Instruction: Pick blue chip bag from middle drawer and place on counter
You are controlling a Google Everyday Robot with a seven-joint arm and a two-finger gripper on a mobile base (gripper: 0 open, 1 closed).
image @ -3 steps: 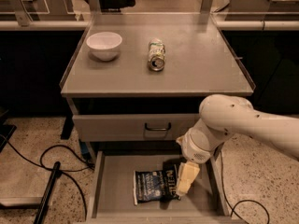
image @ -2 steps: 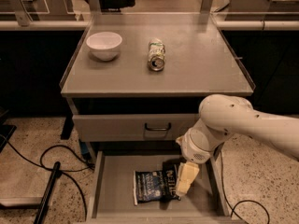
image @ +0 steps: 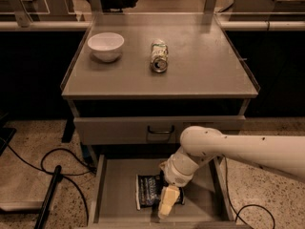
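The blue chip bag [image: 147,191] lies flat on the floor of the open middle drawer [image: 116,197], near the drawer's centre. My gripper [image: 167,200] reaches down into the drawer from the right and sits over the bag's right part, covering that end. I cannot see whether it grips the bag. The white arm [image: 224,149] stretches in from the right edge of the view. The counter [image: 205,73] is the flat grey cabinet top above.
A white bowl [image: 106,46] stands at the counter's back left. A green-and-white drink can [image: 159,56] lies on its side near the counter's middle. A closed drawer front with a dark handle [image: 159,129] sits just above the open drawer. Black cables [image: 52,171] run over the floor at left.
My gripper has moved left and lower in the drawer, from beside the bag's right edge to over the bag. The bag, bowl and can have not moved.
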